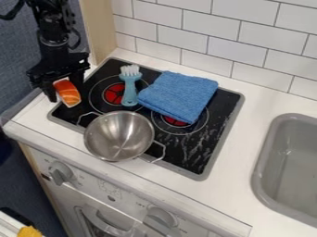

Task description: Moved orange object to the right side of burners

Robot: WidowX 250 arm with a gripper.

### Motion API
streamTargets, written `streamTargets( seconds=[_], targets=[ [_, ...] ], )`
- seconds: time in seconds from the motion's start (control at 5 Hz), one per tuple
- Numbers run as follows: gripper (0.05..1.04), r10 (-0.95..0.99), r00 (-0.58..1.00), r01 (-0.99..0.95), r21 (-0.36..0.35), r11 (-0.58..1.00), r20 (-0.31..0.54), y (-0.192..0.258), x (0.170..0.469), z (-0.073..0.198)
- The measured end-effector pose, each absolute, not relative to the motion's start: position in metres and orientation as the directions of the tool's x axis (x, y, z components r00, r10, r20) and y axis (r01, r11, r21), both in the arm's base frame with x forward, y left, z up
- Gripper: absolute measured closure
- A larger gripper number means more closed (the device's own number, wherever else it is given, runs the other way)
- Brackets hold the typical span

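Observation:
At the upper left, the black gripper [66,92] hangs over the left edge of the stove, shut on the orange object [67,93], a piece with pale stripes and a white underside. The object sits between the two fingers, left of the burners. The black stovetop [201,155] has red-centred burners; one red burner [114,93] lies to the right of the gripper, and another is partly covered by a blue cloth.
On the stovetop are a steel pot [119,136] with wire handles, a blue brush [130,85] and the folded blue cloth [178,96]. White counter [238,157] runs between stove and grey sink [285,162]. A tiled wall [204,30] stands behind.

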State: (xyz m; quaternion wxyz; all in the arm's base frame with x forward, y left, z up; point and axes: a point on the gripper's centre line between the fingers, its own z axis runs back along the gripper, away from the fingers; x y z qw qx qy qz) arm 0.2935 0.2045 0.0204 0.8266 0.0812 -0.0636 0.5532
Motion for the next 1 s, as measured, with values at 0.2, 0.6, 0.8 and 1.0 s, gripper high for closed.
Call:
streamTargets(
  seconds=[0.2,0.6,0.8,1.0],
  targets=[
    [0.500,0.899,0.392,-0.919,0.052,0.390,0.194,0.203,0.296,0.020],
    [0.500,0.895,0.408,-0.913,0.072,0.402,0.180,0.193,0.297,0.021],
    [0.500,0.884,0.422,-0.905,0.042,0.423,0.202,0.182,0.302,0.047],
    [0.500,0.832,0.504,-0.857,0.015,0.515,0.232,0.158,0.311,0.068]
  ],
)
